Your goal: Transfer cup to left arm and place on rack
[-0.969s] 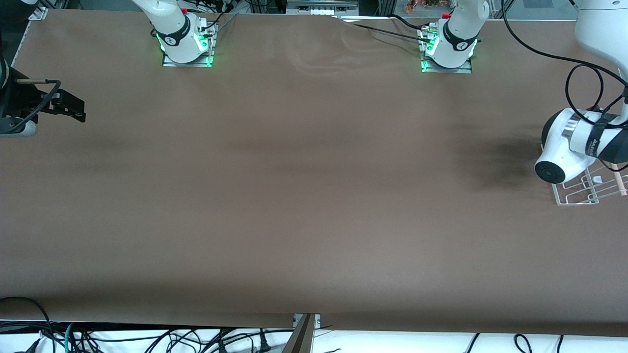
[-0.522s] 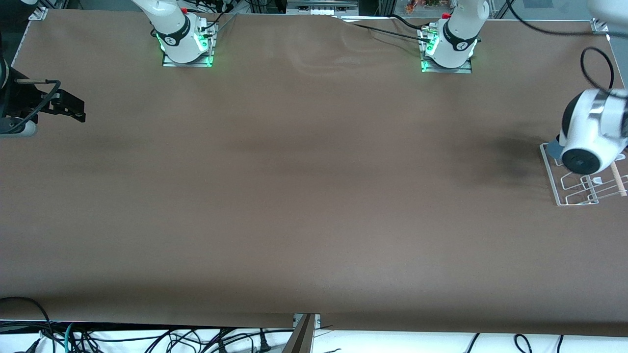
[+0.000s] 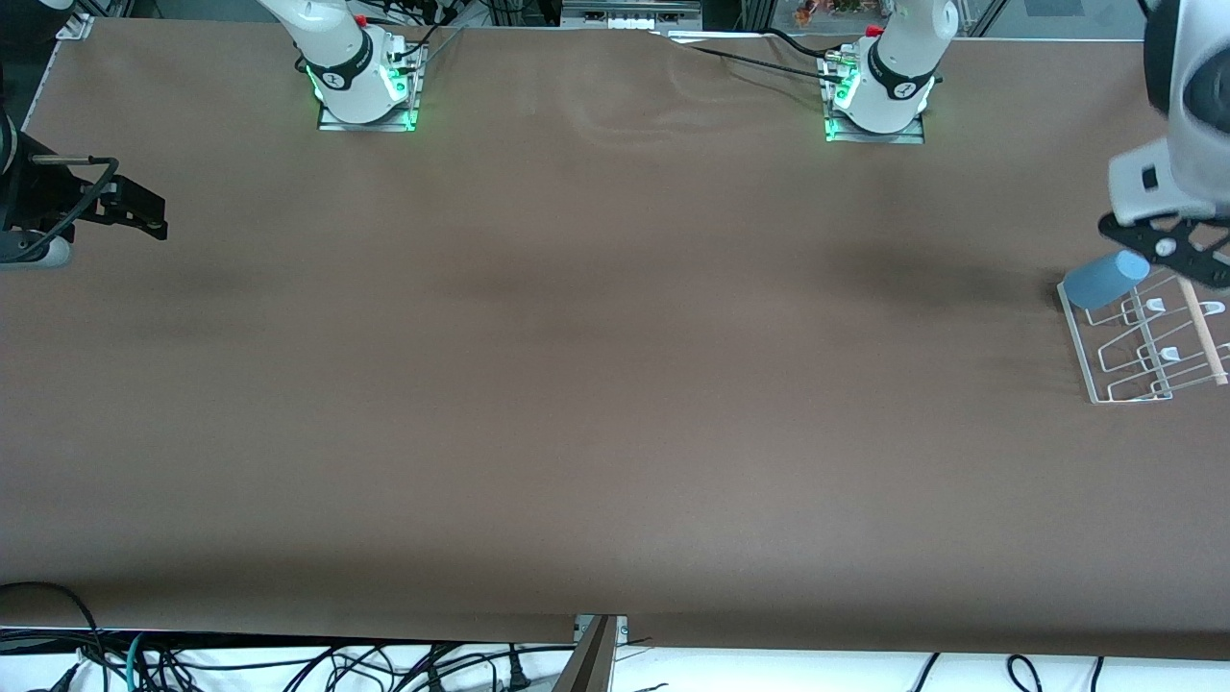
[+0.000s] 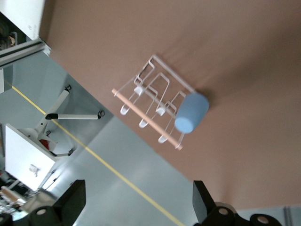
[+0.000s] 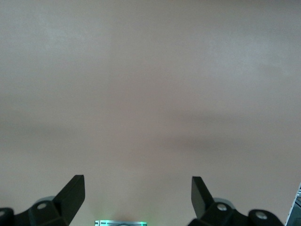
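You are looking at the cup [image 3: 1105,278] sitting on the rack [image 3: 1095,370], at the rack's corner farthest from the front camera, tilted over the wire prongs beside the end of the wooden rod [image 3: 1202,330]. The rack is standing at the left arm's end of the brown counter [image 3: 596,384]. Your left tool [image 3: 1168,252] is hanging above the rack with its fingers spread wide, released and gripping nothing. Your right tool [image 3: 135,213] is waiting over the right arm's end of the counter, its fingers likewise parted and empty.
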Action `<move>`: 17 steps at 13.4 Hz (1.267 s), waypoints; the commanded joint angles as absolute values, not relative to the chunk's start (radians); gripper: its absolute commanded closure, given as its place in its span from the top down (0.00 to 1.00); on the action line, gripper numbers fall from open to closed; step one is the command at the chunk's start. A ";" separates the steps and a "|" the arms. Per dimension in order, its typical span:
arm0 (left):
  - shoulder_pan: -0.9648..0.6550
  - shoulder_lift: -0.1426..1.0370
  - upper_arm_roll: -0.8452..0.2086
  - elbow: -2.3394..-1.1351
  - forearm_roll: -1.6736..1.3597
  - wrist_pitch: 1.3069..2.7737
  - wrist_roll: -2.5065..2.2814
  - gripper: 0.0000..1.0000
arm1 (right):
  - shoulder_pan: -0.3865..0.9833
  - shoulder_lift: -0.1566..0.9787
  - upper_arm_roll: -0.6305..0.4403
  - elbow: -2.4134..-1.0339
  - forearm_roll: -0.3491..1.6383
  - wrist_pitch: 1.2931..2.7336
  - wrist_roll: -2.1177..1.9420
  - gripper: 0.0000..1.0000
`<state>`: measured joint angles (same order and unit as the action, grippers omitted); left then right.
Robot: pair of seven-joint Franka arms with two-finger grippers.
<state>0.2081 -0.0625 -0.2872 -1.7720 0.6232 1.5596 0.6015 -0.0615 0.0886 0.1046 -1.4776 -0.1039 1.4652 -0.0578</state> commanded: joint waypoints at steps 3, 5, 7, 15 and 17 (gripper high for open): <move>0.204 -0.164 -0.237 -1.776 0.249 1.608 0.380 1.00 | -0.071 0.094 0.106 -1.462 -0.086 1.462 -0.072 1.00; 0.190 -0.187 -0.207 -1.782 0.105 1.617 0.202 1.00 | -0.071 0.094 0.106 -1.462 -0.086 1.462 -0.072 1.00; 0.142 -0.190 -0.157 -1.786 0.000 1.629 -0.046 1.00 | -0.071 0.094 0.106 -1.462 -0.086 1.462 -0.072 1.00; -0.017 -0.037 -0.015 -1.641 -0.017 1.609 -0.166 1.00 | -0.071 0.094 0.104 -1.462 -0.084 1.463 -0.072 1.00; -0.018 -0.038 -0.028 -1.641 -0.017 1.606 -0.175 1.00 | -0.071 0.094 0.104 -1.462 -0.084 1.463 -0.072 1.00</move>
